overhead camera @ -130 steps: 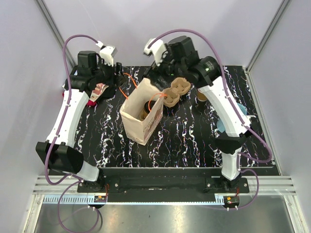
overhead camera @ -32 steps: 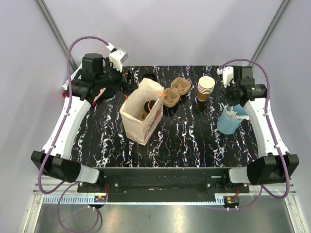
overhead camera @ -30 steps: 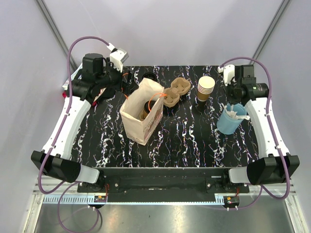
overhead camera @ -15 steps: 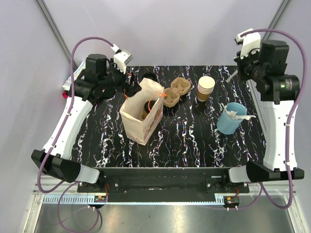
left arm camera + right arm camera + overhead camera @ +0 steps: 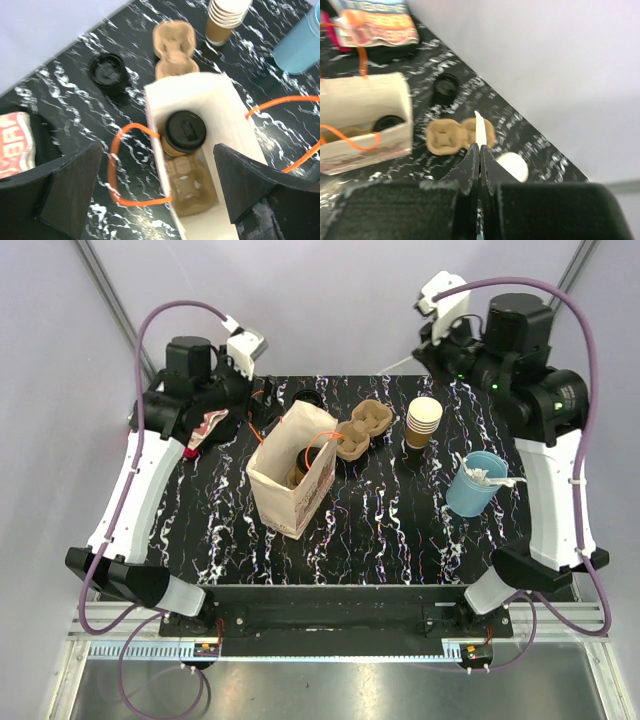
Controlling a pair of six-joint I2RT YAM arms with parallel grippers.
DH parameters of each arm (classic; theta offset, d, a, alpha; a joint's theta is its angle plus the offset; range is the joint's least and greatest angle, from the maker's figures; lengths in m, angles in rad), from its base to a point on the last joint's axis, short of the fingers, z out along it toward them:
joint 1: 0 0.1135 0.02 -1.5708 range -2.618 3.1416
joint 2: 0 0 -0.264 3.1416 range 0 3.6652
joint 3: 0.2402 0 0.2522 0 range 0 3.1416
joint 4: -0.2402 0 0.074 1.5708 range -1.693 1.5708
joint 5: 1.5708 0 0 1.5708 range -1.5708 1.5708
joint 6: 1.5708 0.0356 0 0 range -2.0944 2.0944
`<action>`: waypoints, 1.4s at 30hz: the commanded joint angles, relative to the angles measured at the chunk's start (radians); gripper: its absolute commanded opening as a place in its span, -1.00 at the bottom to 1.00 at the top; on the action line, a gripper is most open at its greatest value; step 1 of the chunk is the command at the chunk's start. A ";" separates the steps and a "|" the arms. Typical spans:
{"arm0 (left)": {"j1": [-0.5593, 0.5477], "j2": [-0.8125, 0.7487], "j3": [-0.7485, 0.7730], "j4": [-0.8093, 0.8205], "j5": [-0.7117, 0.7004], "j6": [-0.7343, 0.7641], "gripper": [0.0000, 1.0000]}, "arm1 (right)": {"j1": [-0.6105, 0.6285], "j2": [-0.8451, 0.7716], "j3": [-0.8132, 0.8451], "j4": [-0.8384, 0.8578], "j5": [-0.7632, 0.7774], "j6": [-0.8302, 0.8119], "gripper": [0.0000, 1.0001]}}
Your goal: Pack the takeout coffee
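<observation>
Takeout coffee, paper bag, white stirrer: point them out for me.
takeout coffee point(image 5: 185, 131), left wrist view, centre of black lid.
paper bag point(image 5: 187, 92), left wrist view, far inner wall.
white stirrer point(image 5: 480, 131), right wrist view, exposed shaft.

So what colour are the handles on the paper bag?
Orange; those thin cord handles show best in the left wrist view.

The left arm point(image 5: 135, 490) and right arm point(image 5: 556, 490) have white shells, black joint housings, looping purple cables point(image 5: 160, 320), white camera boxes point(image 5: 245, 346), and a matte black left gripper point(image 5: 160, 186) and right gripper point(image 5: 479, 150).
</observation>
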 commanded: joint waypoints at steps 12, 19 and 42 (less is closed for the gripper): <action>0.238 0.021 0.097 -0.040 0.076 -0.070 0.98 | 0.397 0.193 0.161 0.027 -0.083 -0.031 -1.00; 0.279 0.009 0.060 -0.034 0.104 -0.076 0.98 | 0.467 0.205 0.034 0.050 -0.037 -0.059 -1.00; 0.286 -0.004 -0.049 0.026 0.151 -0.102 0.98 | 0.555 0.257 -0.238 0.265 0.088 -0.090 -0.90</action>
